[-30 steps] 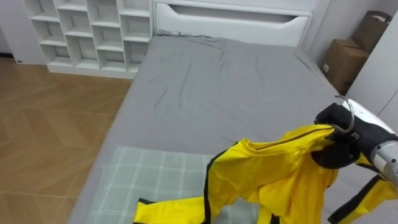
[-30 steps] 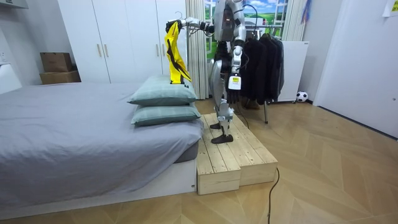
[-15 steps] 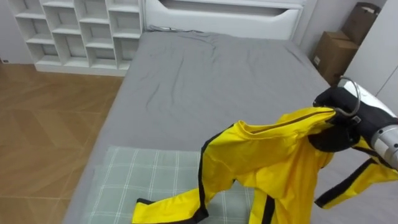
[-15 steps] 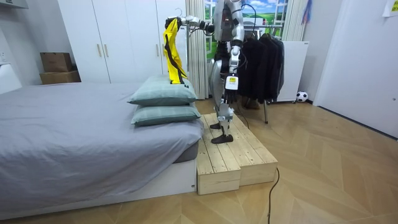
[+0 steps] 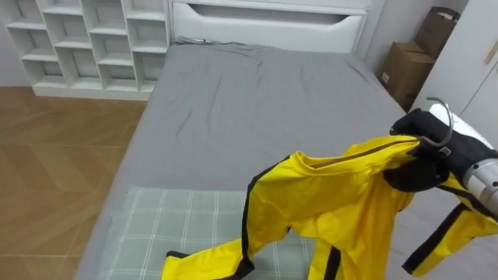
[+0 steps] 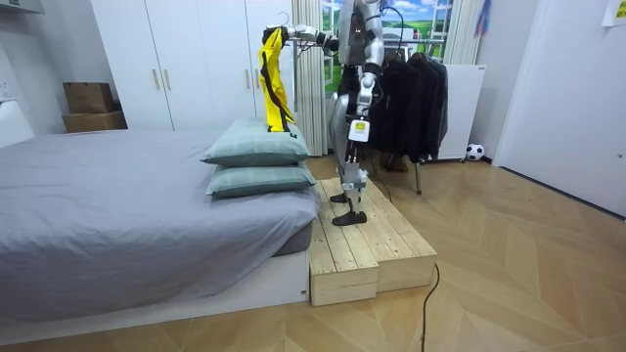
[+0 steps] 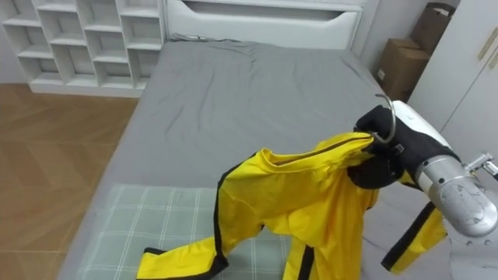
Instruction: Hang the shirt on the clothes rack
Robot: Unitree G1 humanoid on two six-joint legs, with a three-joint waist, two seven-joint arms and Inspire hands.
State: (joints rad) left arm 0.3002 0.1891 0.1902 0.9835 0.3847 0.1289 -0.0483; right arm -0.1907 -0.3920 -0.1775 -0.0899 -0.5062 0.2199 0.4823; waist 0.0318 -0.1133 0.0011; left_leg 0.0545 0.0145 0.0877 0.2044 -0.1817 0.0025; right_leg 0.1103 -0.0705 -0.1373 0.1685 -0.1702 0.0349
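The right hand (image 5: 422, 159), clamped on the hanger (image 5: 445, 128) of the yellow jacket (image 5: 334, 206), should keep the hook upright and the sleeves clear of the checked pillow (image 5: 167, 225)

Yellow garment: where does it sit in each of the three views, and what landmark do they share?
Left eye view: yellow garment lower centre-right, hanging from the right hand.
Right eye view: yellow garment lower centre, under the same hand.
Room view: yellow garment top centre, held above the pillows.
Shared landmark: the grey bed.
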